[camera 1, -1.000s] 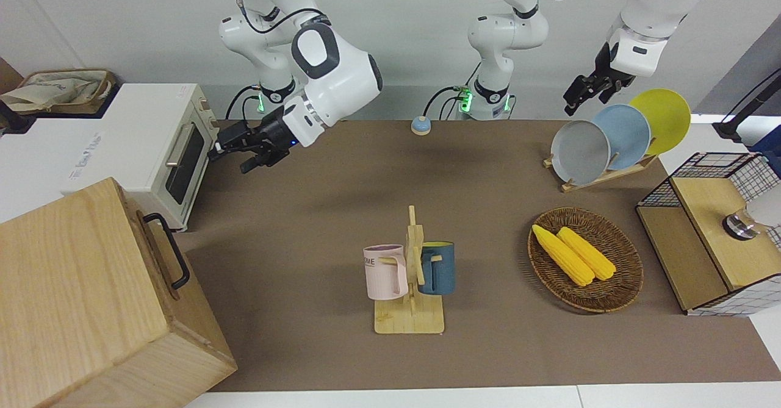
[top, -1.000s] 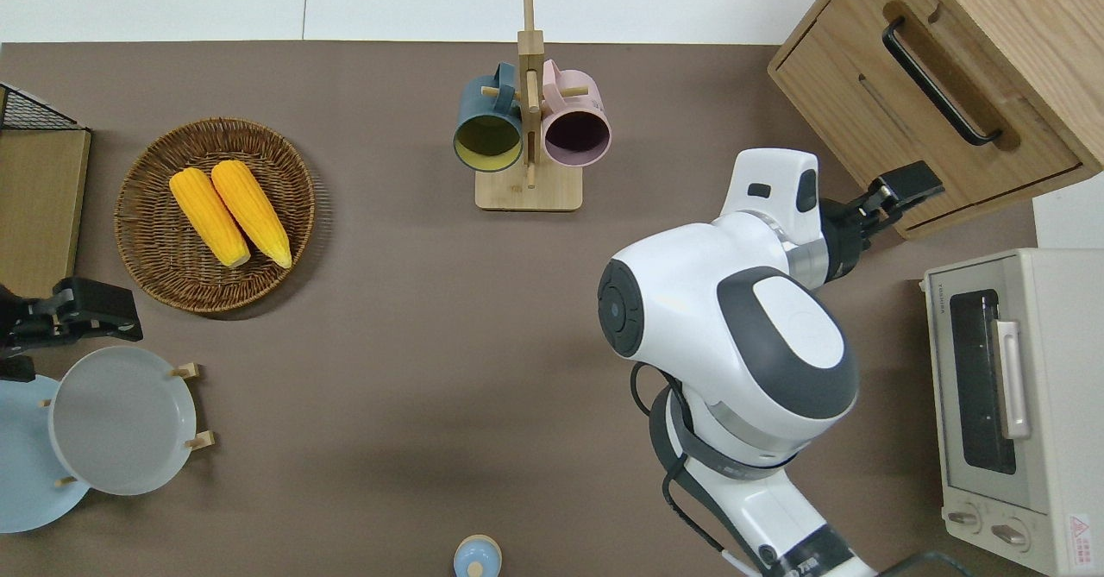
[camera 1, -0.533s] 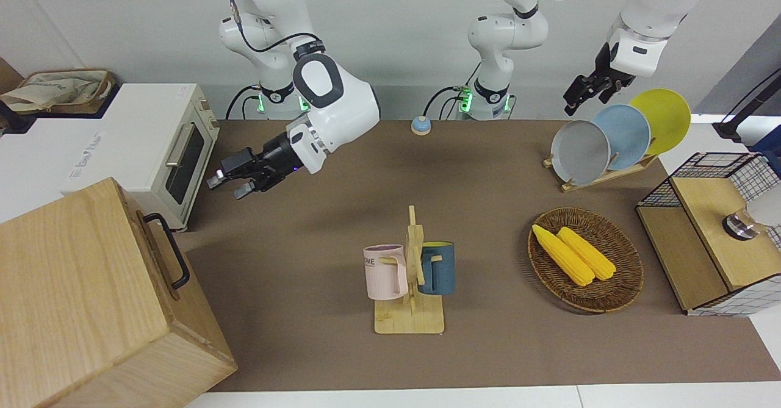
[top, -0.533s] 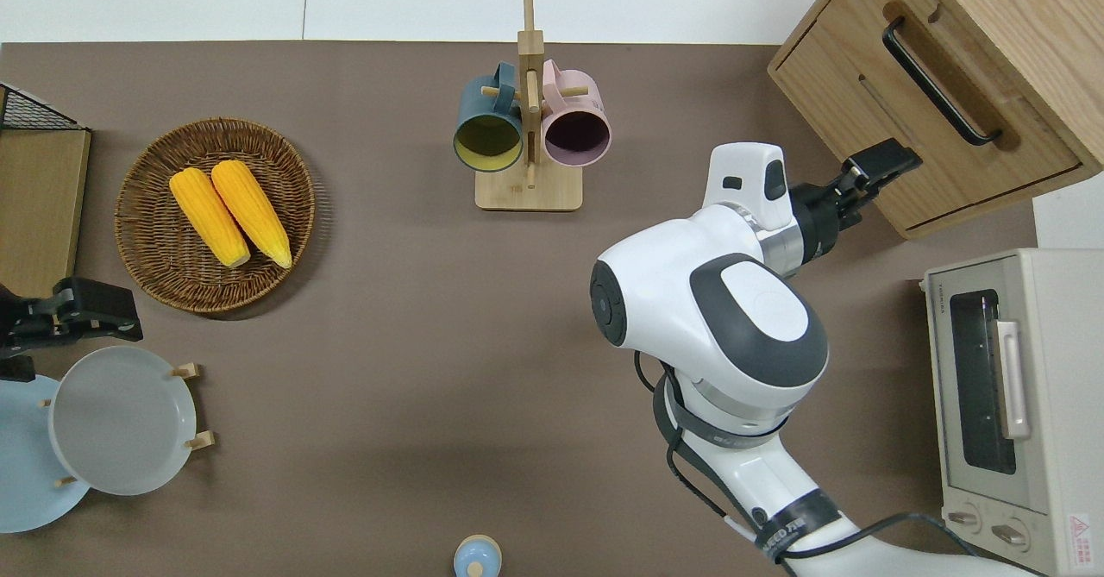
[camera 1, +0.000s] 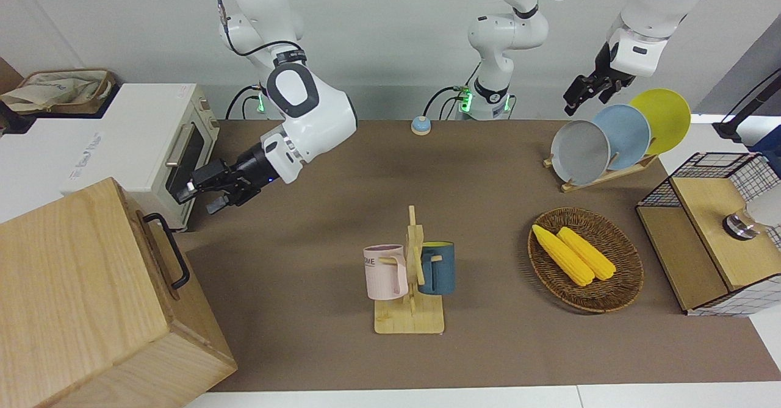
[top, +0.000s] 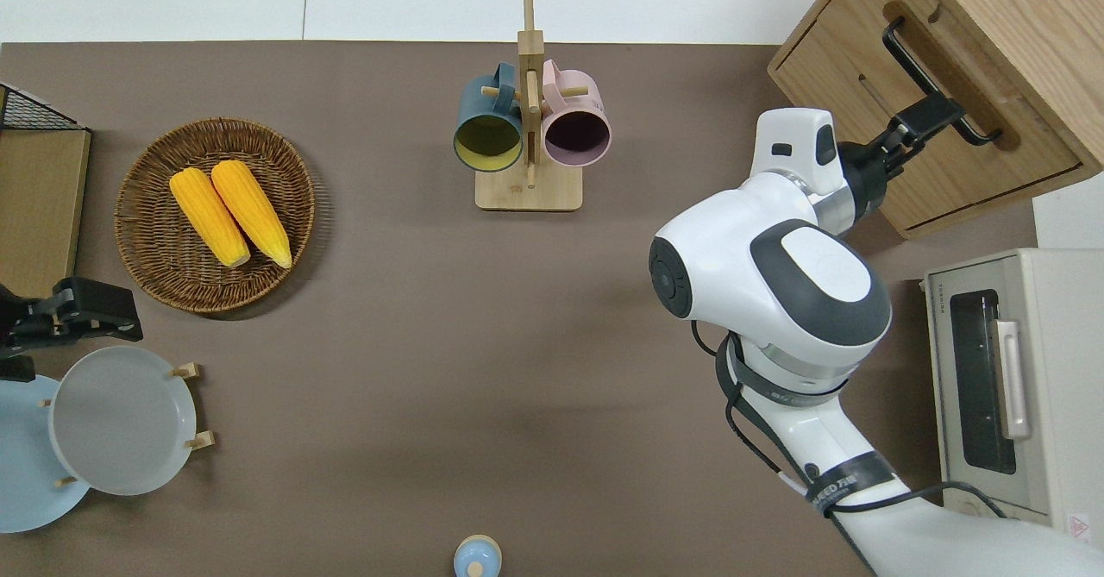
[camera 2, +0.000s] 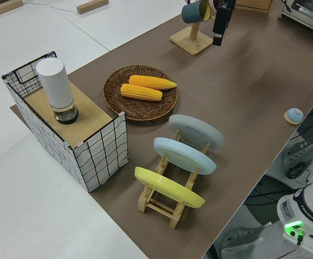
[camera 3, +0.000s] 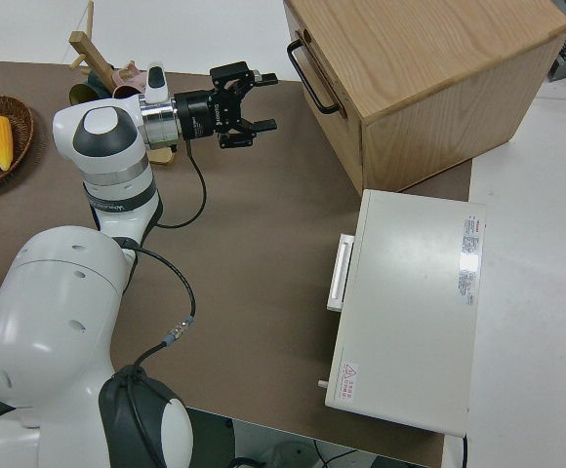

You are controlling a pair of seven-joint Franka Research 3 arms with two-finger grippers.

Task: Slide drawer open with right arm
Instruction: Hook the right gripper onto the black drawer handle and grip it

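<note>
1. The toaster oven (top: 1009,387) sits at the right arm's end of the tabletop (top: 388,344), nearest the robots.
2. The right arm (top: 776,292) reaches out past it, its claw (camera 3: 254,99) open, fingers spread, up in the air in front of the drawer (top: 914,128) and close to the black handle (top: 936,85); whether it touches cannot be told.
3. The drawer is shut in the wood cabinet (camera 1: 79,298), which stands farther from the robots than the oven, at the tabletop's corner.
4. The left arm is parked.
</note>
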